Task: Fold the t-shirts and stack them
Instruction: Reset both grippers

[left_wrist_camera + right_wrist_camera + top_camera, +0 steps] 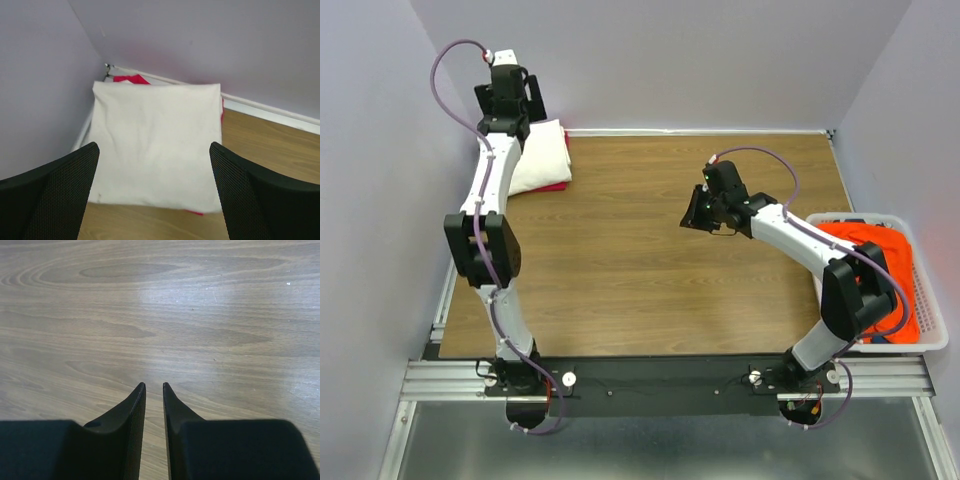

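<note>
Two robot arms at a wood-grain desk [620, 260], seen from above. A cream-white t-shirt [545, 155], folded into a neat rectangle, lies in the desk's corner at 10 o'clock, against the lavender wall [670, 60]. It rests on top of a magenta-pink t-shirt [130, 79], which shows only as slivers of colour past the upper shirt's far edge, right side and near corner.

The left arm reaches out full length to that corner. Its left hand [153, 147] hangs above the stack with its fingers [60, 190] spread wide. It grips nothing, and in the wrist view the two black meshed pads frame the white cloth on either side without touching it.

The right arm bends in over the middle of the desk, its right hand [152, 386] just off centre toward 2 o'clock, above bare wood. The fingers there [131, 412] are drawn almost together, with a thin slit between the tips and nothing in it.

An orange-red t-shirt [880, 240] sits unfolded and bunched in a white laundry basket [855, 217] at the desk's 3 o'clock edge, partly hidden behind the right arm's elbow and cable. The basket is well apart from the stack in the opposite corner.
</note>
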You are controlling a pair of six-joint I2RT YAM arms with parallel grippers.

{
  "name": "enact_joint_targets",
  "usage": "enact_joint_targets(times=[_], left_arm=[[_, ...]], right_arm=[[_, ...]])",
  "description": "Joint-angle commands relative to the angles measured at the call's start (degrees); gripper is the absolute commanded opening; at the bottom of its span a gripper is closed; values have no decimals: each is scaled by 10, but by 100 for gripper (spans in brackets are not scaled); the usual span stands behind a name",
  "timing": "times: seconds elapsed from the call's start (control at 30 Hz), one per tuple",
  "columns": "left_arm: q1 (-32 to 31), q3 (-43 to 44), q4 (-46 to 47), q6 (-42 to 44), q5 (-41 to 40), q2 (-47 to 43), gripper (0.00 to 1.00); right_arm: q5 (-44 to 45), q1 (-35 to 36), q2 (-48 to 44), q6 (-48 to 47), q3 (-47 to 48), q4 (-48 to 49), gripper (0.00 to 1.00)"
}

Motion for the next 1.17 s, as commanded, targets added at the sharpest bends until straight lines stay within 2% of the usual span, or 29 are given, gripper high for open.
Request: enact_joint_targets(times=[0.0, 0.03, 0.1, 0.23, 0.53, 0.73, 1.13], left_arm=[[-47, -110, 50, -93, 44, -104, 98], [-58, -167, 62, -107, 41, -125, 98], [-86, -219, 87, -122, 29, -179, 98], [-175, -357, 133, -154, 18, -259, 98], [-321, -543, 187, -199, 3, -412, 98], [-375, -587, 188, -196, -4, -481, 98], [-379, -574, 150, -138, -38, -522, 98]], right_arm=[[30, -2, -26, -3, 2, -12, 27], [30, -2, -30, -3, 1, -11, 27], [31, -2, -39, -5, 2, -12, 27], [59, -2, -63, -11, -6, -11, 27], [129, -2, -167, -15, -56, -12, 27], [167, -3, -229, -14, -79, -11, 27], [180, -2, -256, -15, -94, -12, 27]])
